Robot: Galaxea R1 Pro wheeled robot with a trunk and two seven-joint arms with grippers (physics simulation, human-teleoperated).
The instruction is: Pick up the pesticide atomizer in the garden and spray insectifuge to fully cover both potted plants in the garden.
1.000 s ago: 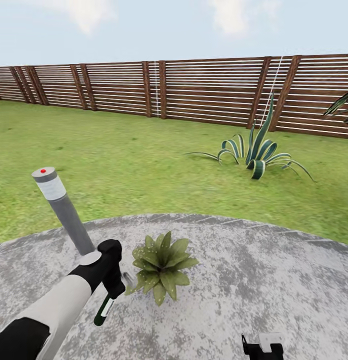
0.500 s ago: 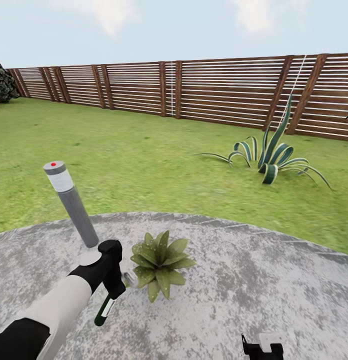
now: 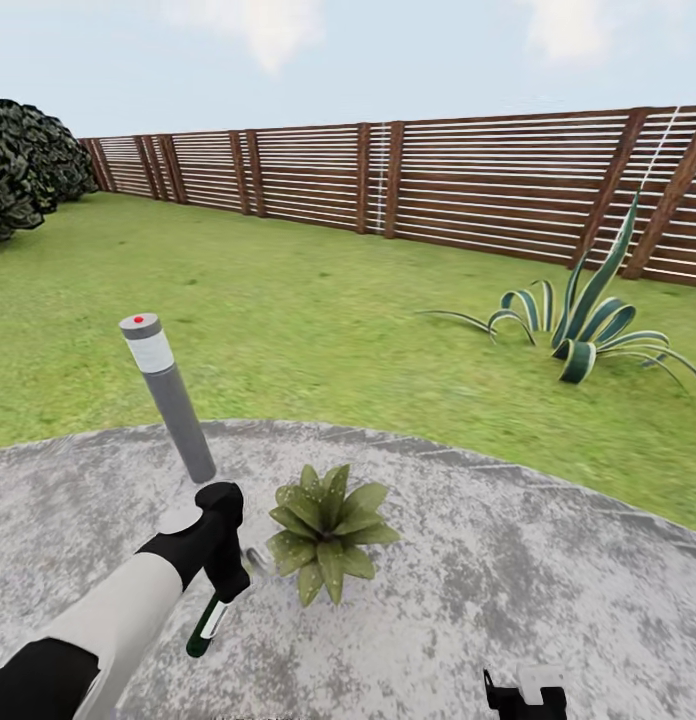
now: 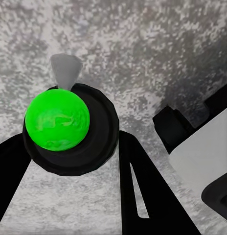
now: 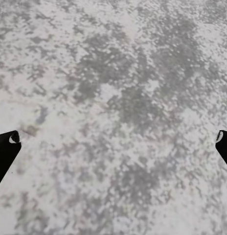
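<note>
Left claw: the left claw (image 3: 220,585) hangs low over the patio (image 3: 548,600), closed on the pesticide atomizer (image 3: 210,615), a dark bottle slanting down from the fingers with its pale label showing.
Atomizer from the wrist: in the left wrist view the bottle's bright green round top (image 4: 57,119) sits in a black collar (image 4: 94,132) between the two black fingers (image 4: 143,191), with a grey nozzle tip (image 4: 65,71) poking out beyond it over the mottled paving.
Potted plant: one potted plant (image 3: 328,530) stands on the patio just beside the left claw, toward the robot's right; its speckled leaves come close to the claw, but I cannot tell if they touch.
Right claw: the right claw (image 5: 113,142) is spread wide, its two black tips at the opposite edges of the right wrist view above bare paving.
Hard to make out: the plant's pot is covered by its leaves; the right claw's housing (image 3: 526,692) is cut off by the head view's lower edge.
Surroundings: grey bollard lamp (image 3: 168,400), striped agave (image 3: 583,320), wooden fence (image 3: 438,185), dark bush (image 3: 28,160).
Change: the head view has swung leftward since a second ago, bringing the bush in; the left claw holds the same pose.
</note>
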